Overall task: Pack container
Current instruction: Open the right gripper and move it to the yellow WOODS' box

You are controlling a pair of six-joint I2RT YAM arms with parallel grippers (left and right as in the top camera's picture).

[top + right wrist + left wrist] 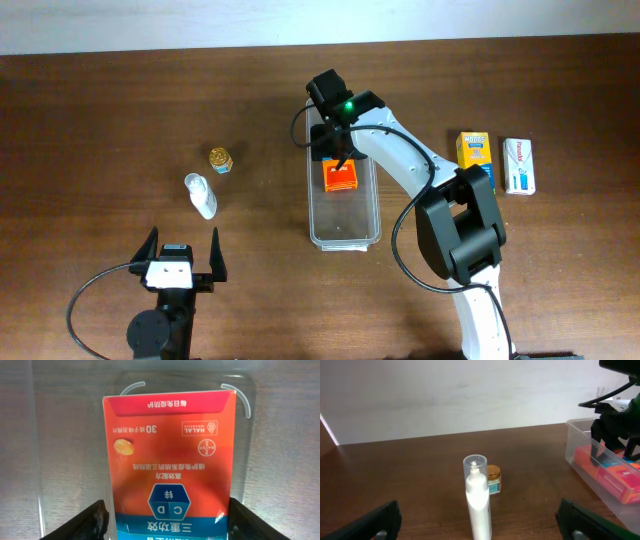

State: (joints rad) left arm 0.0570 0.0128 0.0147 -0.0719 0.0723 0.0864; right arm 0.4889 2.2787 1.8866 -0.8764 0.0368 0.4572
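The clear plastic container (345, 243) lies lengthwise at the table's middle; it also shows in the left wrist view (580, 425) and the right wrist view (65, 435). An orange and blue box (341, 178) lies inside it at the far end. My right gripper (337, 160) reaches down into the container. In the right wrist view its fingers (167, 520) stand on either side of the orange box (170, 450), part open. My left gripper (183, 250) is open and empty near the front left, in front of a white bottle (478, 500).
The white bottle (202, 195) and a small gold-lidded jar (221, 160) stand left of the container. A yellow box (475, 155) and a white box (518, 165) lie to its right. The jar (493, 479) stands behind the bottle.
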